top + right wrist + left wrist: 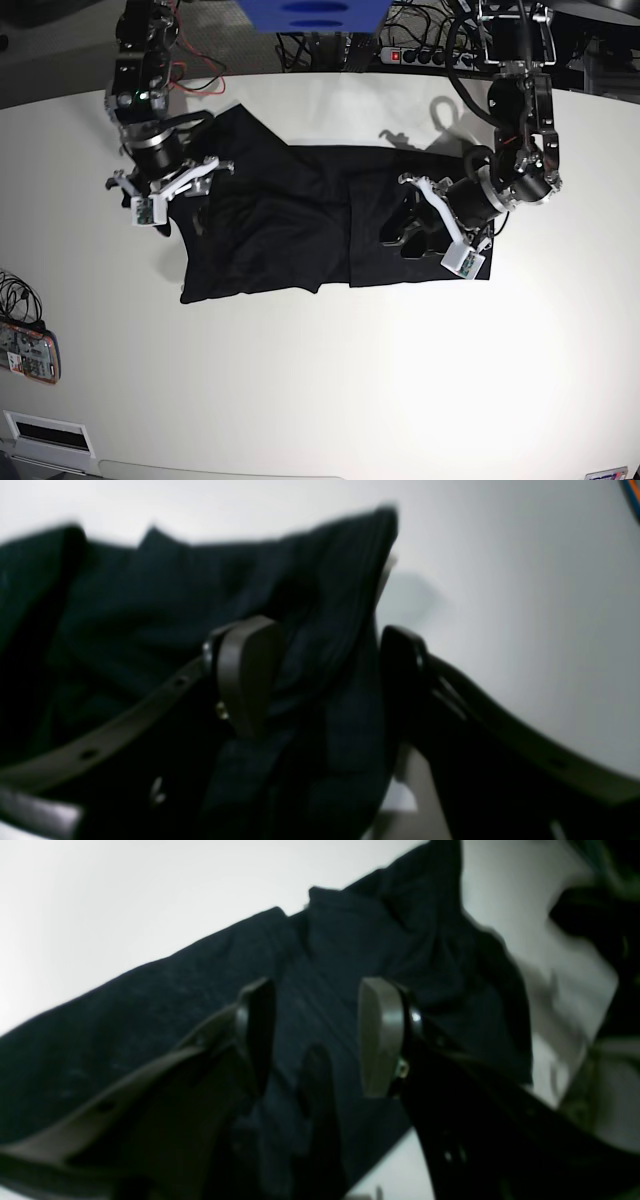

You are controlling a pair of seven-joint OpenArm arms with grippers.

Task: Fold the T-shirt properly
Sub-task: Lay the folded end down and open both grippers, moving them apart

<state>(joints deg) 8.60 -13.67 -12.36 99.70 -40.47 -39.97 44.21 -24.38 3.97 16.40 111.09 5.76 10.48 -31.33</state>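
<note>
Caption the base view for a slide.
Two grippers, left and right, work opposite ends of a plain black cloth T-shirt spread on a white table.

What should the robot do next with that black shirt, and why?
Probably lower the left end effector and close it on the T-shirt's edge. Both end effectors stand open over the cloth, the right end effector at the opposite side, and the shirt lies rumpled on the table.

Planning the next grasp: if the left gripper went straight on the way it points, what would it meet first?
Probably the black cloth T-shirt: the open left gripper points at it, though how far off is unclear.
</note>
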